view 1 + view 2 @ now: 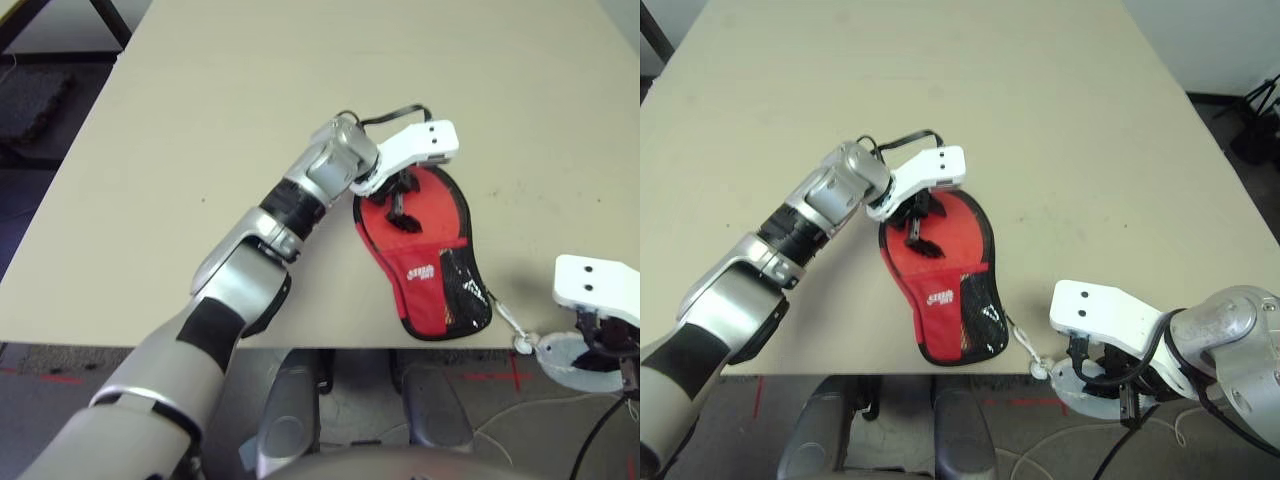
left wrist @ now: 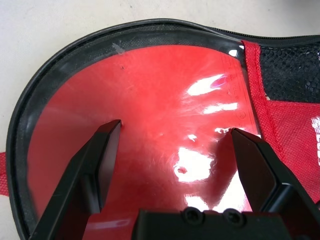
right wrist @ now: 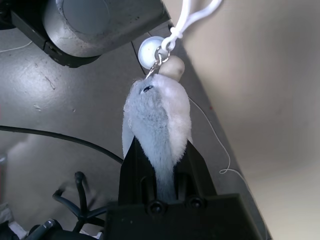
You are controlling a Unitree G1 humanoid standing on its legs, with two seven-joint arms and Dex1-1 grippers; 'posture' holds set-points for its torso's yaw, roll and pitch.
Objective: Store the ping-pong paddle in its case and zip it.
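The right end effector (image 1: 1110, 385), clamped on the fuzzy ball (image 3: 157, 117) off the counter's (image 1: 250, 130) near right edge, should pull the cord (image 1: 1022, 345) evenly along the zipper. The left end effector (image 2: 175, 165), fingers apart, angles down over the paddle (image 2: 150, 100) inside the case (image 1: 425, 270) near the near edge.

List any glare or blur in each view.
Left wrist view: white glare patches on the paddle's glossy red face inside the case. Right wrist view: the fuzzy ball is sharp, the floor behind soft. Eye views: even light, no strong glare on the table.
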